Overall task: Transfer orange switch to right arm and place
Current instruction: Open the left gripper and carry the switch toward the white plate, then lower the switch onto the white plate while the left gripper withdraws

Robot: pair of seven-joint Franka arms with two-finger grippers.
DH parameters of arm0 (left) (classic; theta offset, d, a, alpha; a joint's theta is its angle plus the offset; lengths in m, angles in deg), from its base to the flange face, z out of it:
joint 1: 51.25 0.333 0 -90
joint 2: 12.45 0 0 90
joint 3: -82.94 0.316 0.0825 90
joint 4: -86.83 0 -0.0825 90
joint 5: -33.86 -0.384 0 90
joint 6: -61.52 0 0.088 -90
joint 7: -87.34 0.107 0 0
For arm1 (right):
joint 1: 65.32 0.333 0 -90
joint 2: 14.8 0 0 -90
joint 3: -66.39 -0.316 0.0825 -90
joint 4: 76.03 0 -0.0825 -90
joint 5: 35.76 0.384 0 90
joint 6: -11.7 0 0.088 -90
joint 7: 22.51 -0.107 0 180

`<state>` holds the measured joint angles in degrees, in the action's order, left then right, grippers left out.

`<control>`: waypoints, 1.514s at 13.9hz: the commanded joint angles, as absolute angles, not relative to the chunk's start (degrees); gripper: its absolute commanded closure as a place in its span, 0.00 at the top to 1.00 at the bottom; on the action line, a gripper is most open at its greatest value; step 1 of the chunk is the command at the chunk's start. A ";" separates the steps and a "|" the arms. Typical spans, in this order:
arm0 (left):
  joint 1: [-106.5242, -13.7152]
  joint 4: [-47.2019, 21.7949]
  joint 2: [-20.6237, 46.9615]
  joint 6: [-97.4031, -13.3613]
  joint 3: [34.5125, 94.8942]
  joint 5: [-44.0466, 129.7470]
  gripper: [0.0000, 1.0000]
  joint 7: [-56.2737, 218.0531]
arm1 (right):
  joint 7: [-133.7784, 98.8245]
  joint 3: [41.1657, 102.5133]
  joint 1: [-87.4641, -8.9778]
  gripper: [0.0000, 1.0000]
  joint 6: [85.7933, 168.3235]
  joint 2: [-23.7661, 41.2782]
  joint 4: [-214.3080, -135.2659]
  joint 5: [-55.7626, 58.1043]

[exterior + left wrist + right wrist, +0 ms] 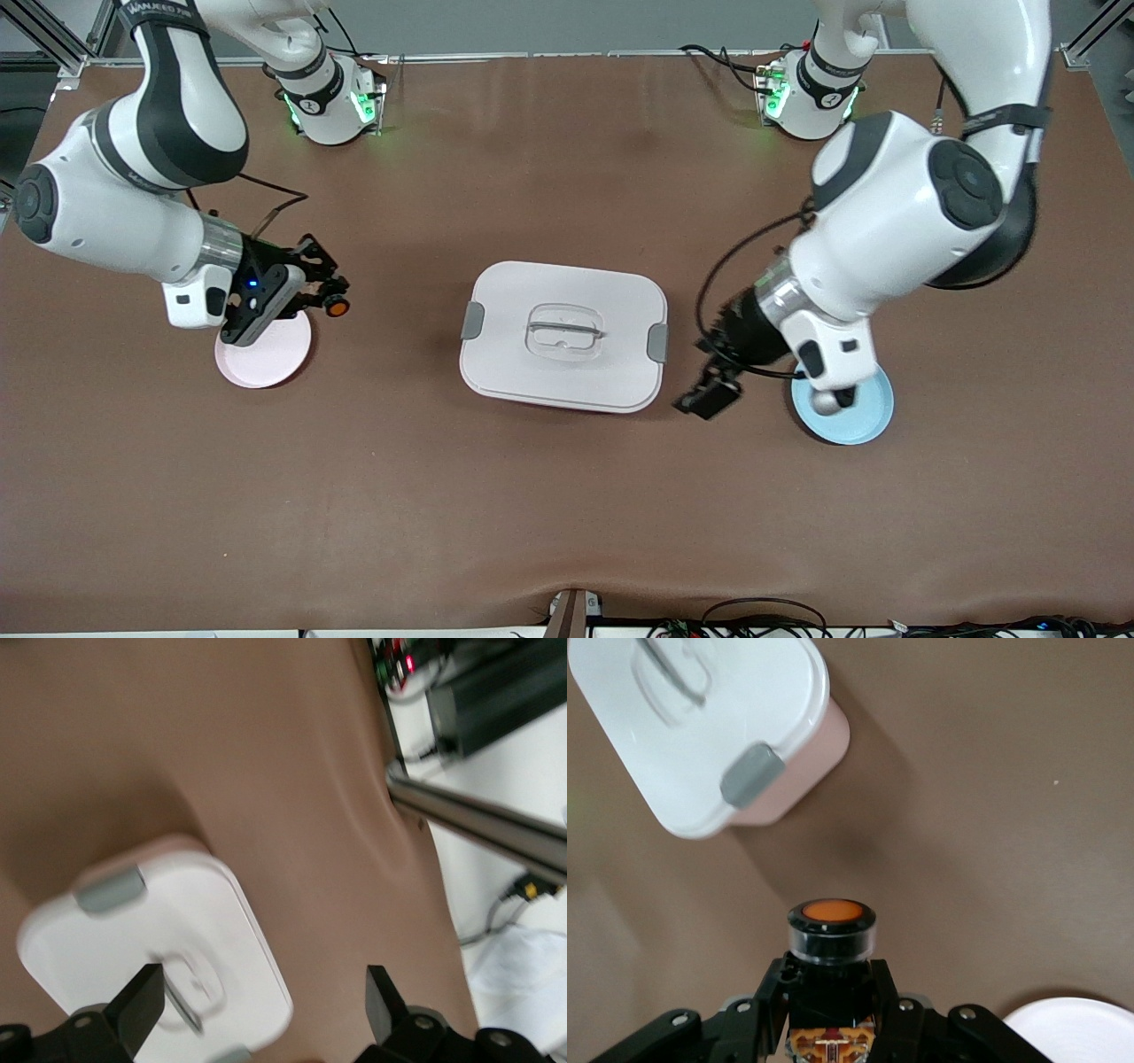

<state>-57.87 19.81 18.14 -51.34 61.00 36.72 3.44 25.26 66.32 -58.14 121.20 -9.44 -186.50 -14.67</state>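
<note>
Front view: orange switch (335, 307) pinched in right hand (321, 292), cap outward, just off pink plate (263, 350) rim; left hand (709, 390) spread, empty, beside blue plate (842, 409).

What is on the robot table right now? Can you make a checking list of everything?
Surface: brown table, rippled along the edge nearest the front camera.
Job's things: orange switch held in the air beside the pink plate, orange cap pointing toward the lidded box.
Clutter: white lidded box with grey clips mid-table; blue plate at the left arm's end.
Grippers: right gripper shut on the orange switch, at the pink plate's edge; left gripper open and empty, between the lidded box and the blue plate.
Cables: black cable looping off the left arm's wrist; more along the table's near edge.
Surroundings: metal frame rails at the table's corners.
</note>
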 commanded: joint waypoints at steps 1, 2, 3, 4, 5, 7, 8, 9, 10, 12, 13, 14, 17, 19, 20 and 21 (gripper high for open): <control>-54.43 18.19 16.47 -47.13 60.62 29.15 1.00 11.01 | 33.64 65.42 -61.44 0.00 120.42 -9.52 -186.33 -21.32; -53.10 18.19 16.38 -44.85 60.70 27.81 1.00 15.92 | 35.48 65.42 -61.71 0.00 120.42 -9.61 -186.24 -24.57; -51.87 18.19 16.38 -42.13 61.05 27.10 1.00 20.41 | 37.15 65.42 -61.89 0.00 120.42 -9.70 -186.33 -26.17; -50.03 18.19 16.38 -39.84 61.06 24.92 1.00 24.54 | 38.65 65.42 -62.41 0.00 120.42 -9.79 -186.51 -26.88; -48.45 18.19 16.29 -37.30 60.97 22.98 1.00 28.33 | 40.66 65.42 -62.94 0.00 120.86 -9.87 -187.03 -28.10; -46.16 18.10 15.41 -33.86 61.06 20.60 1.00 37.28 | 43.48 65.42 -63.38 0.00 121.73 -9.87 -187.65 -30.39; -44.15 18.10 15.23 -32.28 60.97 19.80 1.00 42.38 | 44.89 65.42 -63.39 0.00 123.22 -10.14 -188.52 -31.97; -42.47 18.02 14.62 -31.65 60.97 19.62 1.00 47.47 | 46.56 65.42 -63.39 0.00 124.97 -10.40 -189.75 -33.38; -40.63 17.84 13.92 -31.56 60.97 19.62 1.00 52.49 | 48.05 65.42 -63.99 0.00 126.82 -10.49 -190.98 -33.74; -38.51 17.84 12.08 -30.51 61.06 19.88 1.00 59.10 | 52.70 65.42 -65.58 0.00 131.39 -10.40 -193.44 -33.92; -37.63 17.75 11.20 -30.33 60.97 19.62 1.00 60.35 | 54.90 65.51 -66.28 0.00 134.37 -10.40 -195.10 -34.09; -36.75 17.75 10.84 -29.89 60.79 19.62 1.00 62.19 | 57.18 65.51 -67.16 0.00 137.53 -10.31 -196.95 -34.53; -35.78 17.66 7.86 -27.79 60.79 19.80 1.00 68.51 | 61.07 65.51 -69.44 0.00 146.68 -9.53 -201.35 -36.81; -35.78 17.49 6.80 -27.34 60.97 20.41 1.00 71.77 | 62.30 65.51 -70.41 0.00 149.06 -6.81 -201.80 -39.71; -36.04 17.14 5.66 -27.34 61.06 20.50 1.00 72.31 | 62.91 65.42 -71.29 0.00 150.99 -5.75 -202.15 -39.80; -36.65 16.61 5.04 -27.34 61.93 20.59 1.00 72.49 | 63.70 65.51 -71.82 0.00 152.92 -4.87 -202.93 -39.89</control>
<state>-36.38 19.15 7.88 -27.65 61.33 20.74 70.71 61.66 66.38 -69.69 149.87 -6.66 -202.21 -38.40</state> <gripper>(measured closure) 0.000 0.577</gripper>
